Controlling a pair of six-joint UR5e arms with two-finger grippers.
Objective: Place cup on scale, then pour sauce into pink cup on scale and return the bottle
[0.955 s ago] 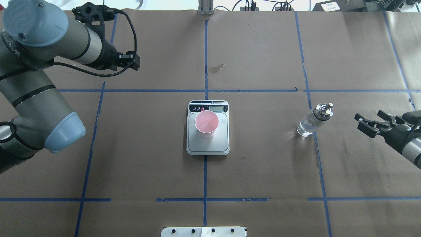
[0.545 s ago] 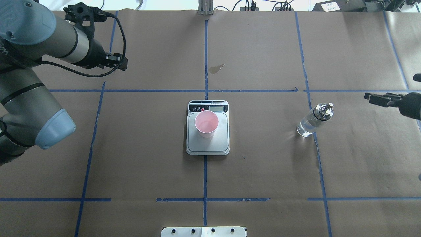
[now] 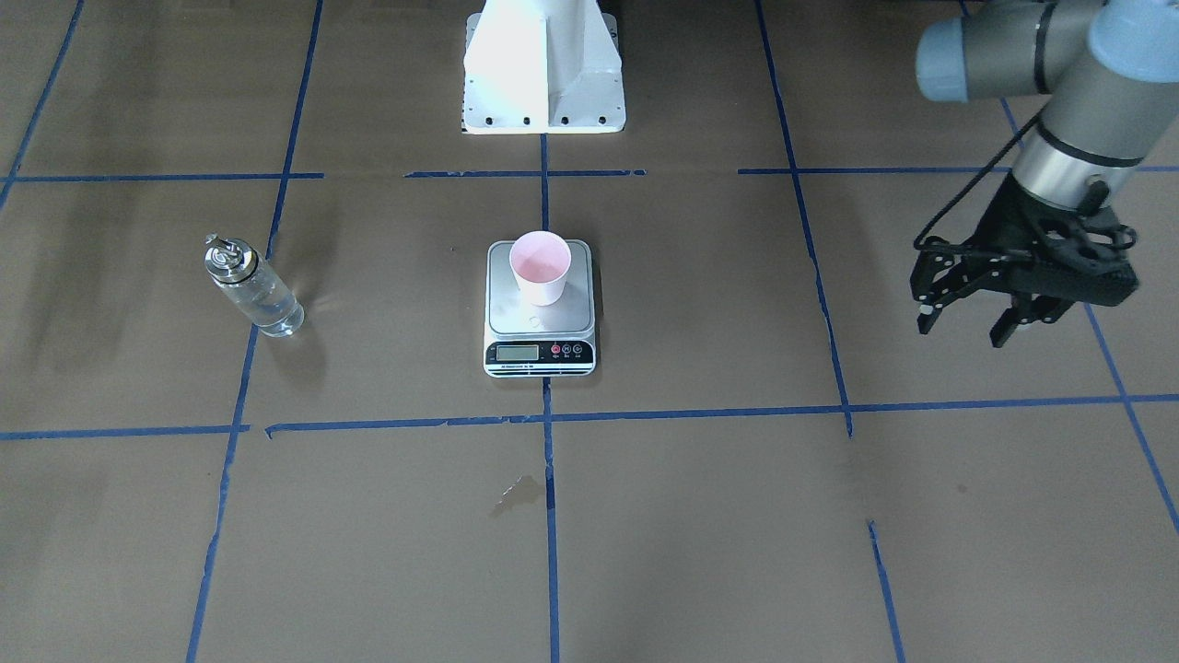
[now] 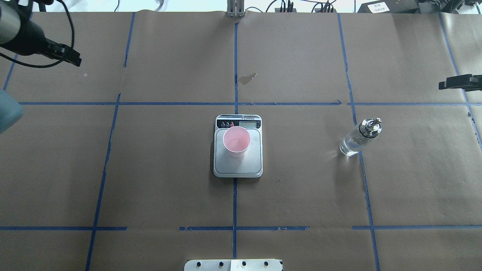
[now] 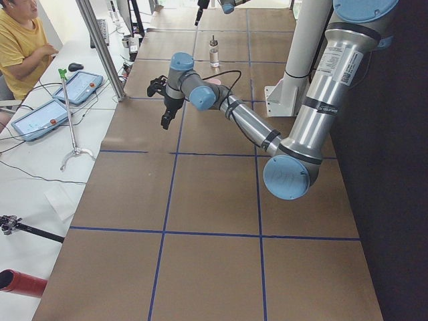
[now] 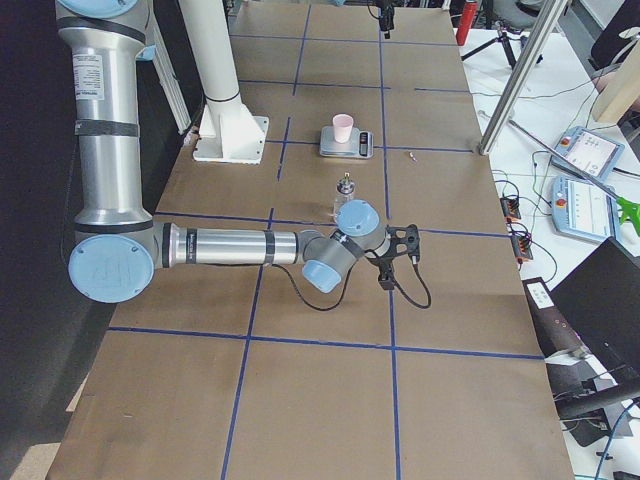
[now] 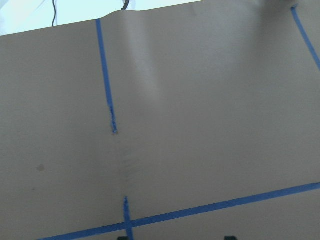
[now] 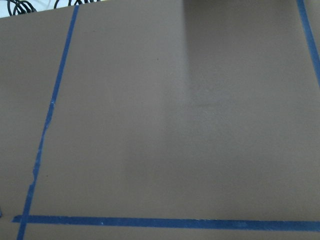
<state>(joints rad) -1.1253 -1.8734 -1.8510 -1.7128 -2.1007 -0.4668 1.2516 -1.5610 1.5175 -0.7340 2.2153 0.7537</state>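
Observation:
The pink cup (image 4: pixel 236 141) stands upright on the scale (image 4: pixel 254 160) at the table's middle; both also show in the front view, the cup (image 3: pixel 541 267) on the scale's (image 3: pixel 564 319) steel platform. The clear glass bottle (image 4: pixel 357 140) with its silver pourer cap stands upright on the table to the scale's right, with clear sauce in its lower part, and also shows in the front view (image 3: pixel 256 296). My left gripper (image 3: pixel 961 331) is open and empty, far left (image 4: pixel 73 59). My right gripper (image 4: pixel 445 85) is at the far right edge, open and empty, apart from the bottle.
Brown paper with blue tape lines covers the table. A small wet stain (image 4: pixel 247 78) lies beyond the scale. The robot's white base (image 3: pixel 543 69) stands at the near side. Operator tablets (image 6: pixel 580 180) and a person (image 5: pixel 23 40) are beyond the table's far edge.
Both arms have drawn away from the middle: the left gripper went left and farther back, the right gripper went right and back, off the bottle. Cup, scale and bottle have not moved.

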